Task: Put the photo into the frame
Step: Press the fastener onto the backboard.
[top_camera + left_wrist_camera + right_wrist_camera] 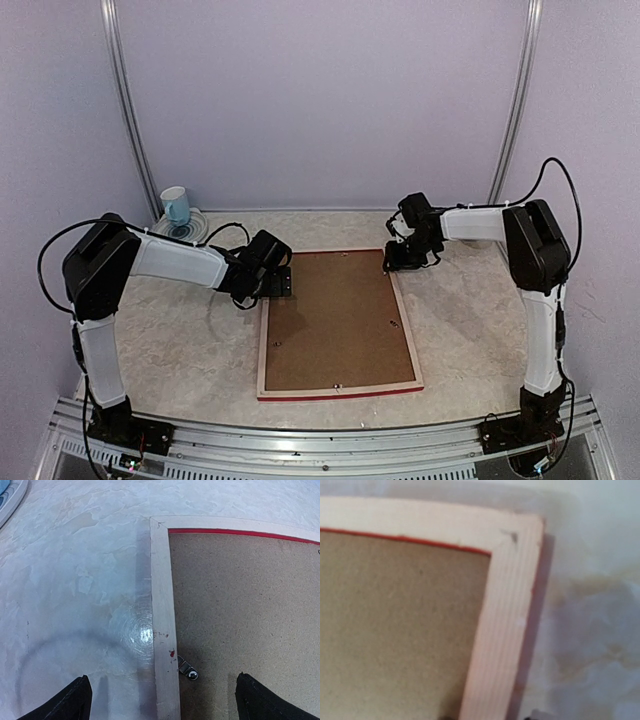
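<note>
The frame [340,390] lies flat and face down on the table [180,340], its pale wood back up. The brown backing board [335,320] sits in its recess. I cannot see the photo anywhere, and whether it lies under that board I cannot tell.

I judge the frame stiff and light, but thin and low to the surface. That leaves little to pinch except a rail taken across its width. The board looks rigid and would probably have to be lifted from one edge once its clips are turned.

My left gripper [165,700] stands wide apart and holds nothing. The frame's left rail runs between its fingers [70,705], and a small metal turn clip [187,669] sits just inside the rail, a little ahead of the tips.

My right gripper [400,262] hovers over the frame's far right corner. Its own camera shows only that corner, blurred, but its fingers stand partly open.

Outboard of each gripper there is open table for sliding or tilting. A cup [175,205] on a plate [195,228] stands well beyond the left fingers, near the back wall.
</note>
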{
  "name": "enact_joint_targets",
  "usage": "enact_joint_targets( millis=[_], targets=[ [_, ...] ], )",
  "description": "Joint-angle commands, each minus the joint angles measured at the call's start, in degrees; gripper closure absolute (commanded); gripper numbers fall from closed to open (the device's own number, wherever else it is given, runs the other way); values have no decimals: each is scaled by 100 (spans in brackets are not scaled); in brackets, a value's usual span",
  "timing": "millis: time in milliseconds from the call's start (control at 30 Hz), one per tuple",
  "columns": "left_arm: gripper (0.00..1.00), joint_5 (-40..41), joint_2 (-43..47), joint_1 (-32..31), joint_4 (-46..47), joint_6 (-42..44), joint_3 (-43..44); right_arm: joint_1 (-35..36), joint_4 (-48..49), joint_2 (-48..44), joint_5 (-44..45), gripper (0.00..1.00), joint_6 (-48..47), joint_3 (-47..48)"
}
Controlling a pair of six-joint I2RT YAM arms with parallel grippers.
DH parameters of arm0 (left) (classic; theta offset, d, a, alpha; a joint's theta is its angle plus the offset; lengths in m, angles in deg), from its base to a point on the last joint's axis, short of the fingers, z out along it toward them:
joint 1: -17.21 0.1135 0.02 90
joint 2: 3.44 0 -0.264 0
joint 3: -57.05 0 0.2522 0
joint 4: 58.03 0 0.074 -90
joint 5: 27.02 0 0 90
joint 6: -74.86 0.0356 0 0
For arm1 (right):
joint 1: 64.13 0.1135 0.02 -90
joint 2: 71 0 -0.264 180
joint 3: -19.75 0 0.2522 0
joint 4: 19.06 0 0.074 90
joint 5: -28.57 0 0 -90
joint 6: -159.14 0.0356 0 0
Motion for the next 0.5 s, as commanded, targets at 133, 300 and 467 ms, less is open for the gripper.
enact_joint_targets(
  millis=[133,300,467],
  targets=[
    [1,12,-91,-48,63,16,83,172,-441,333,344,63,-115,252],
    [1,18,-93,-49,61,16,74,199,-587,313,515,63,-156,332],
    [1,20,-110,-41,80,16,74,255,-742,320,656,63,-236,348]
  ],
)
